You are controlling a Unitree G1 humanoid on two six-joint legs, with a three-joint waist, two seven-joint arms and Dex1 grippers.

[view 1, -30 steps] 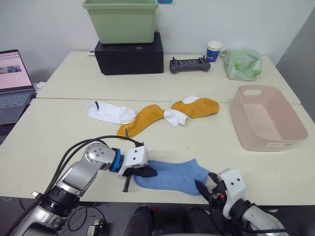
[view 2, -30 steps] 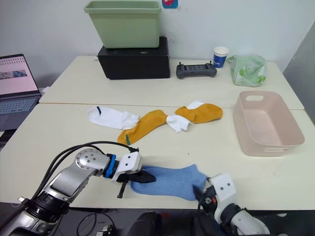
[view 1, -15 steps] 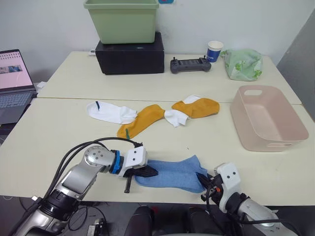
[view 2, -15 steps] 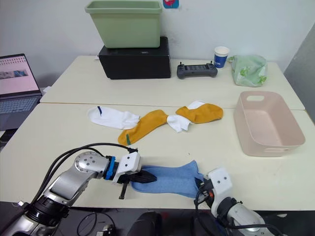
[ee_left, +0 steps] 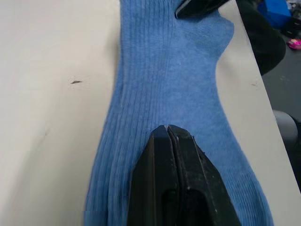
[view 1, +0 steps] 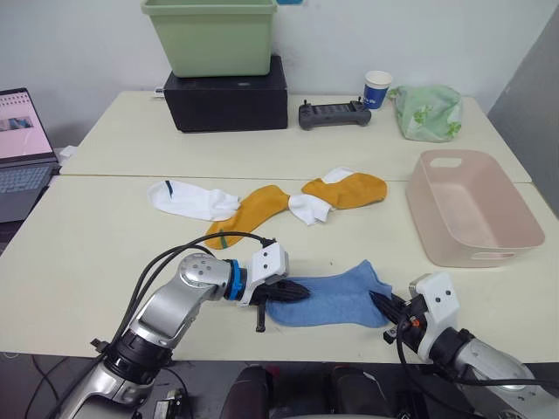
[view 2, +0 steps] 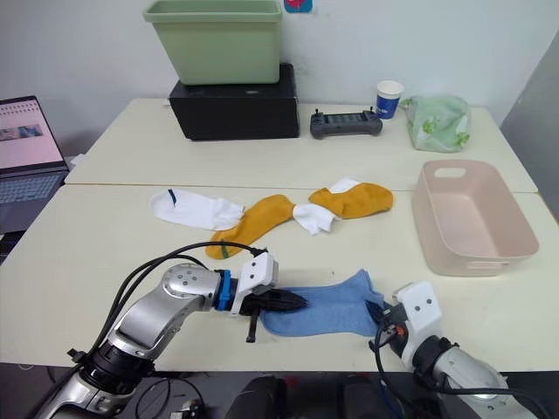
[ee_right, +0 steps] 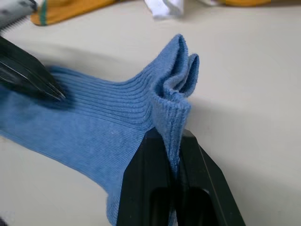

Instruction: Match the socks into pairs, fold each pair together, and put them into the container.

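A light blue sock (view 1: 332,299) lies near the table's front edge. My left gripper (view 1: 301,292) is shut and its tips rest flat on top of the sock's left end (ee_left: 164,70). My right gripper (ee_right: 170,136) is shut on the sock's right end, and the cuff bunches up between its fingers. Farther back in the middle lie a white sock with a dark blue mark (view 1: 188,199), a mustard sock (view 1: 253,212), another white sock (view 1: 314,208) and a second mustard sock (view 1: 354,188). The pale pink container (view 1: 476,255) stands at the right, with nothing in it.
A green tub (view 1: 212,35) sits on a black box (view 1: 227,96) at the back. Beside them are a controller (view 1: 332,114), a paper cup (view 1: 376,89) and a green-and-white cloth bundle (view 1: 428,112). A laptop (view 1: 22,148) stands at the far left.
My right gripper has shut on the blue sock's cuff. The sock has slid to the right, and my left gripper has moved right with it.
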